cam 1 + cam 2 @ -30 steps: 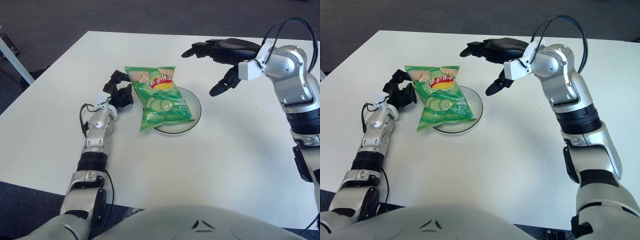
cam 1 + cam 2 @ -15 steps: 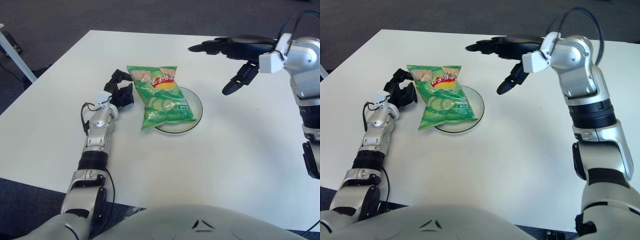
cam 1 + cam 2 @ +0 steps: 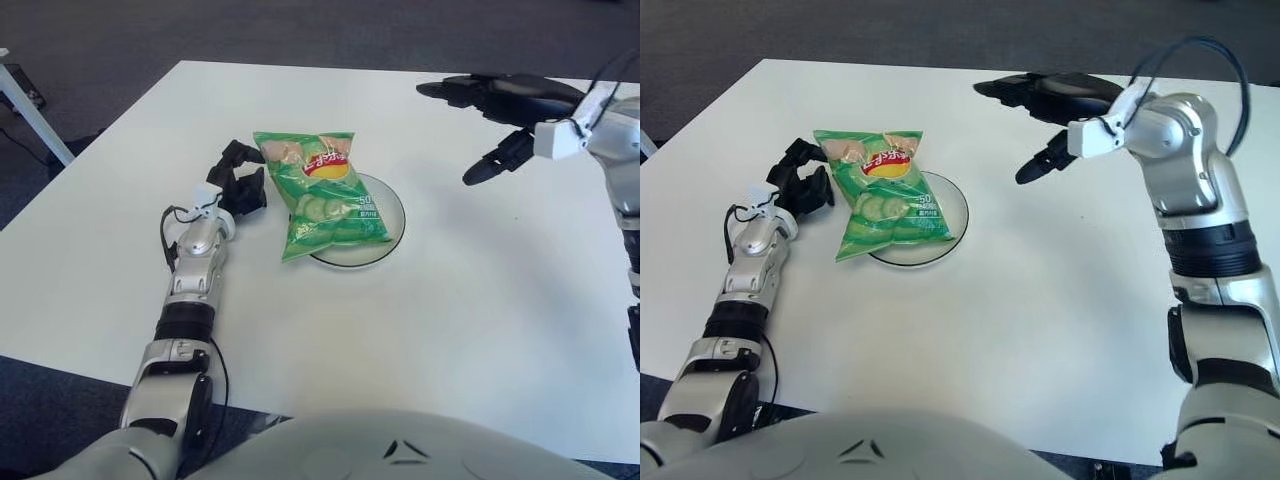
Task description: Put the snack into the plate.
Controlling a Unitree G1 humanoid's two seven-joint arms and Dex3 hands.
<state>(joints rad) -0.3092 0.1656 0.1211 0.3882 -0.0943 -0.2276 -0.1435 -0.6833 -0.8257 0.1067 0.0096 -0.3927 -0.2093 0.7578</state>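
A green snack bag (image 3: 322,193) lies flat across a round glass plate (image 3: 391,213), its left part hanging over the plate's left rim onto the white table (image 3: 470,300). My left hand (image 3: 238,178) shows just left of the bag's upper corner, black fingers curled, holding nothing that I can see. My right hand (image 3: 492,112) hovers in the air to the right of the plate, well apart from the bag, fingers spread and empty.
The table's far edge and left edge border dark carpet. A white table leg (image 3: 30,110) stands at the far left. My own grey torso (image 3: 400,450) fills the bottom of the views.
My right hand has drawn back to the right, away from the bag and plate, staying open. The bag, plate and left hand have not moved.
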